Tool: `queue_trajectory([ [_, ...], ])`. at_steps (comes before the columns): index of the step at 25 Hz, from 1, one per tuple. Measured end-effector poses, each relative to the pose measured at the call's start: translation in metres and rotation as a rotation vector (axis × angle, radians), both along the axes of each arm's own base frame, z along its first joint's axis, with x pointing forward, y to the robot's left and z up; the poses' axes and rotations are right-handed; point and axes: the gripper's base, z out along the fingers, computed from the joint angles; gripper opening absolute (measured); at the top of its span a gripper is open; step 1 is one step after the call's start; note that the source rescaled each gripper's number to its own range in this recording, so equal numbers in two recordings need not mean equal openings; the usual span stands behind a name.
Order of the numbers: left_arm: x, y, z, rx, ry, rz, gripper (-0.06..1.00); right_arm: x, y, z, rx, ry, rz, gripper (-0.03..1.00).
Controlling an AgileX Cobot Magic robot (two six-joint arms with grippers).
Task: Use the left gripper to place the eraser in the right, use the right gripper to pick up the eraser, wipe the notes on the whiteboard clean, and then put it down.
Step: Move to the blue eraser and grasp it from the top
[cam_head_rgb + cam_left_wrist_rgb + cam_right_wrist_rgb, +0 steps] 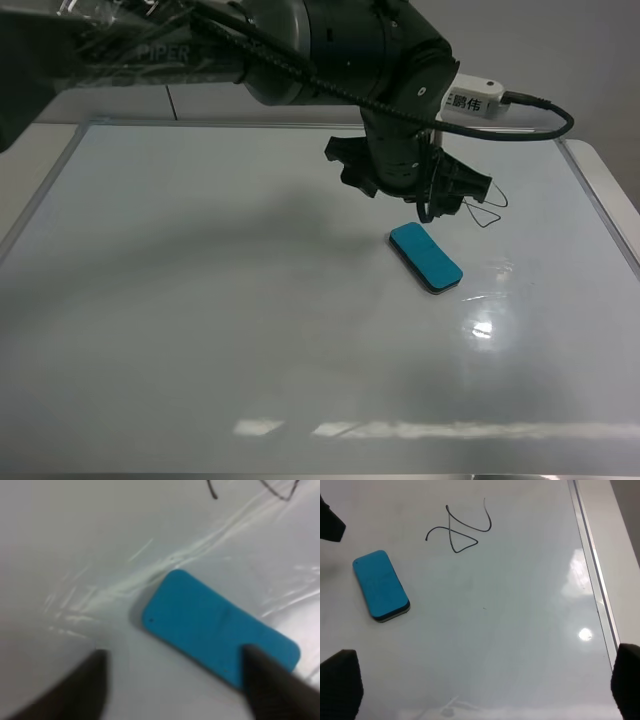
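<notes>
Left hand [174, 654]: open, empty, apparently above eraser [425, 257].
Right hand [485, 652]: wide open, empty.
Eraser: flat on board [200, 300], near scribble [460, 530].

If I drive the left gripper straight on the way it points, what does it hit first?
Most likely the eraser: it lies on the whiteboard just ahead of the open left gripper, one finger overlapping its end. Depth is unclear; the other finger would meet bare board.

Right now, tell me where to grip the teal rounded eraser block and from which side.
Pinch the teal rounded eraser block across its long sides at the middle, coming straight down: it lies flat on the glossy white board, felt down, both sides clear.
</notes>
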Motion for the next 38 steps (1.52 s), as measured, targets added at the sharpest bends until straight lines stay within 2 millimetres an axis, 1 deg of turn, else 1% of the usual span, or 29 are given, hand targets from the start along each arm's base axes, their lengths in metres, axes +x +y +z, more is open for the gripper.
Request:
queue_trajectory([
  [1,0.000,0.000,0.000,0.003,0.000,0.000,0.84,0.000,0.000,0.000,0.000,0.000,0.000,1.00],
  [2,0.000,0.000,0.000,0.005,0.001,0.001,0.91,0.000,0.000,0.000,0.000,0.000,0.000,1.00],
  [3,0.000,0.000,0.000,0.006,0.001,0.000,0.95,0.000,0.000,0.000,0.000,0.000,0.000,1.00],
  [5,0.000,0.001,0.000,0.010,0.000,-0.003,0.98,0.000,0.000,0.000,0.000,0.000,0.000,1.00],
  [8,-0.001,0.002,0.001,0.018,0.003,-0.002,0.99,0.000,0.000,0.000,0.000,0.000,0.000,1.00],
  [11,-0.002,0.005,0.010,0.028,-0.008,-0.003,1.00,0.000,0.000,0.000,0.000,0.000,0.000,1.00],
  [12,-0.002,0.010,0.022,0.049,-0.043,-0.015,1.00,0.000,0.000,0.000,0.000,0.000,0.000,1.00],
  [13,-0.002,0.010,0.022,0.049,-0.043,-0.015,1.00,0.000,0.000,0.000,0.000,0.000,0.000,1.00],
  [15,0.000,0.019,0.041,0.073,-0.092,-0.023,1.00,0.000,0.000,0.000,0.000,0.000,0.000,1.00],
  [17,0.004,0.032,0.063,0.092,-0.147,-0.019,1.00,0.000,0.000,0.000,-0.001,0.000,0.000,1.00],
  [19,0.008,0.051,0.091,0.103,-0.198,-0.003,1.00,0.000,0.000,0.000,-0.001,0.000,0.000,1.00],
  [21,0.013,0.075,0.120,0.110,-0.246,0.032,1.00,0.000,0.000,0.000,-0.002,0.000,-0.002,1.00],
  [23,0.014,0.104,0.152,0.100,-0.279,0.082,1.00,0.000,0.000,0.000,-0.002,0.000,-0.002,1.00],
  [24,0.014,0.137,0.181,0.100,-0.314,0.131,1.00,0.000,0.000,0.000,-0.002,0.000,-0.002,1.00],
  [25,0.012,0.153,0.197,0.097,-0.333,0.154,1.00,0.000,0.000,0.000,-0.002,0.000,-0.002,1.00],
  [27,0.008,0.189,0.224,0.098,-0.365,0.215,1.00,0.000,0.000,0.000,-0.002,0.000,-0.002,1.00],
  [29,-0.003,0.228,0.249,0.109,-0.388,0.285,1.00,0.000,0.000,0.000,-0.002,0.000,-0.002,1.00],
  [30,-0.007,0.247,0.258,0.118,-0.396,0.327,1.00,0.000,0.000,0.000,-0.002,0.000,-0.002,1.00],
  [31,-0.015,0.267,0.270,0.122,-0.406,0.371,1.00,0.000,0.000,0.000,-0.002,0.000,-0.002,1.00],
  [34,-0.048,0.322,0.303,0.100,-0.470,0.483,1.00,0.000,0.000,0.000,-0.002,0.000,-0.002,1.00],
  [35,-0.064,0.337,0.313,0.087,-0.501,0.515,1.00,0.000,0.000,0.000,-0.002,0.000,-0.002,1.00],
  [36,-0.064,0.337,0.313,0.087,-0.501,0.515,1.00,0.000,0.000,0.000,-0.002,0.000,-0.002,1.00],
  [37,-0.082,0.354,0.322,0.075,-0.533,0.556,1.00,0.000,0.000,0.000,-0.002,0.000,-0.002,1.00],
  [38,-0.097,0.366,0.327,0.068,-0.557,0.594,1.00,0.000,0.000,0.000,-0.002,0.000,-0.002,1.00],
])
